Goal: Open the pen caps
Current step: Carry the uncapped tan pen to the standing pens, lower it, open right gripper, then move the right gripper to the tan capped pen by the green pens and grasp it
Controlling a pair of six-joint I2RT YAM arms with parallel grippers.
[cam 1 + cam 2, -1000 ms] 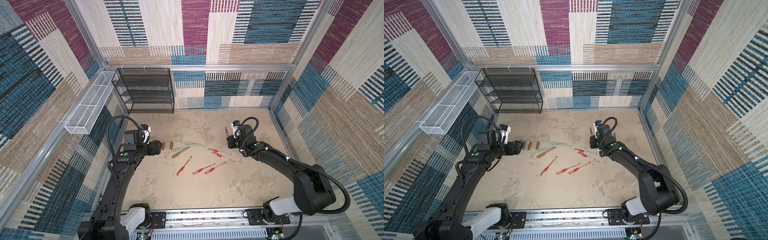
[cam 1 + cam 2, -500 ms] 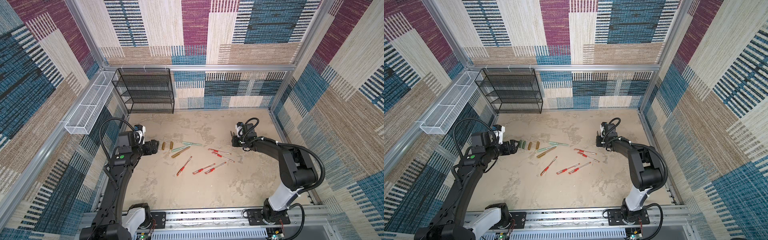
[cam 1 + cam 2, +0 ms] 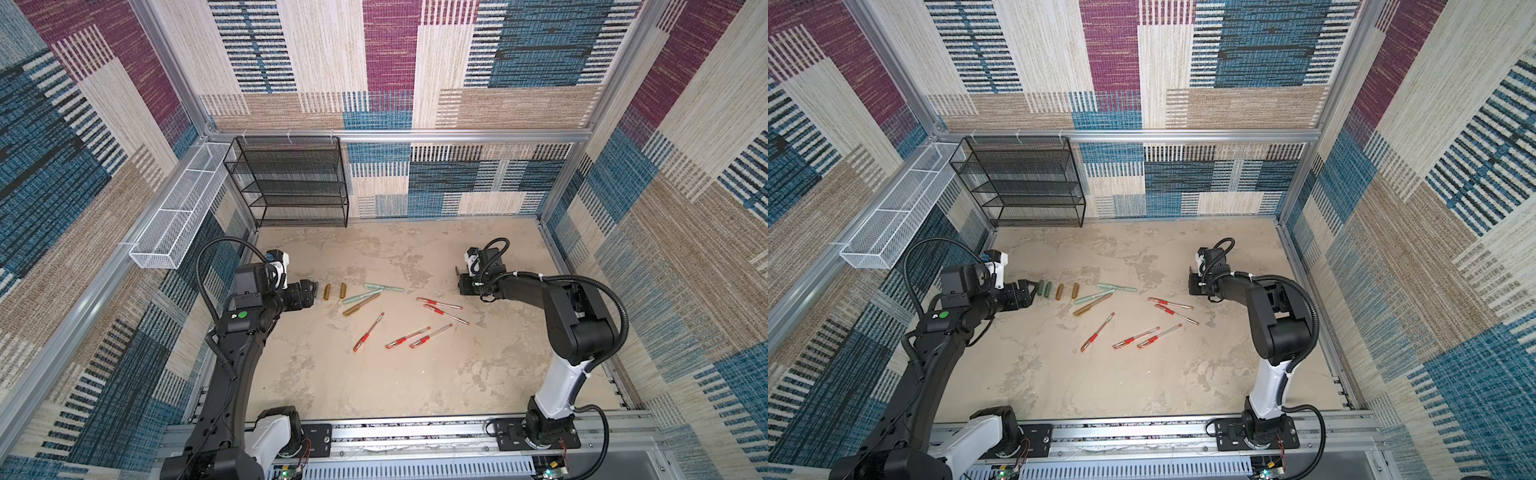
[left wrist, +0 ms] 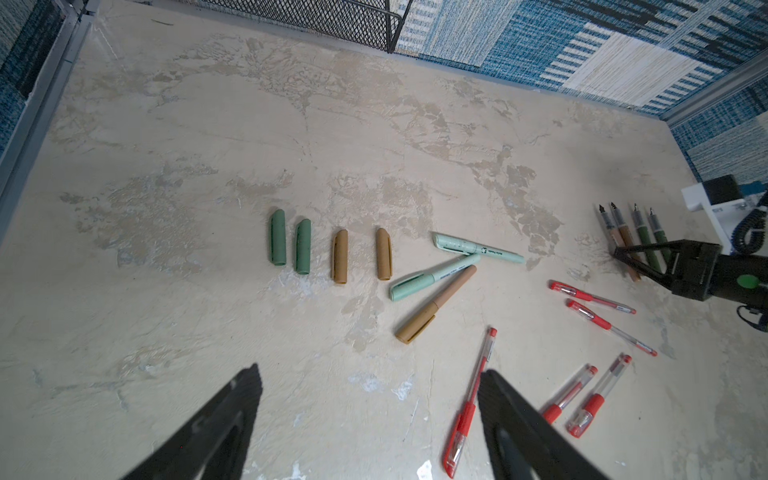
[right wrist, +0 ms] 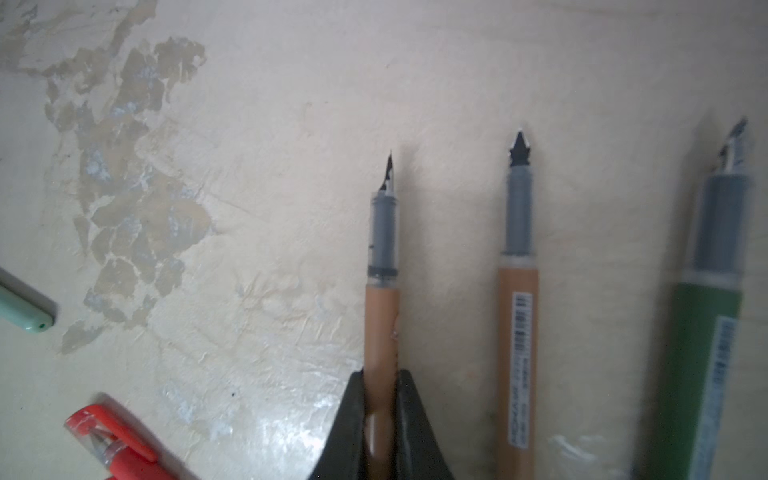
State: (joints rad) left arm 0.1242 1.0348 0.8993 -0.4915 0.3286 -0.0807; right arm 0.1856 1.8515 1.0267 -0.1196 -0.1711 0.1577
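Note:
Two dark green pen caps (image 4: 277, 237) and two golden brown pen caps (image 4: 340, 257) lie loose in a row on the table. Beside them lie two mint pens (image 4: 434, 277) and a brown pen (image 4: 436, 303), caps on. Several red pens (image 4: 469, 399) with red caps lie scattered. My left gripper (image 4: 370, 374) is open and empty, close to the green caps (image 3: 1041, 289). My right gripper (image 5: 380, 374) is shut on an uncapped brown pen barrel (image 5: 381, 291), low beside another brown barrel (image 5: 517, 332) and a green barrel (image 5: 706, 374).
A black mesh shelf (image 3: 291, 183) stands at the back left of the table. A white wire basket (image 3: 178, 216) hangs on the left wall. Patterned walls close in the table's sides, and a metal rail (image 3: 415, 432) runs along the front.
My right arm has folded its elbow up and brought the held barrel down next to the other bare barrels. The left gripper has drawn back slightly from the caps, still open.

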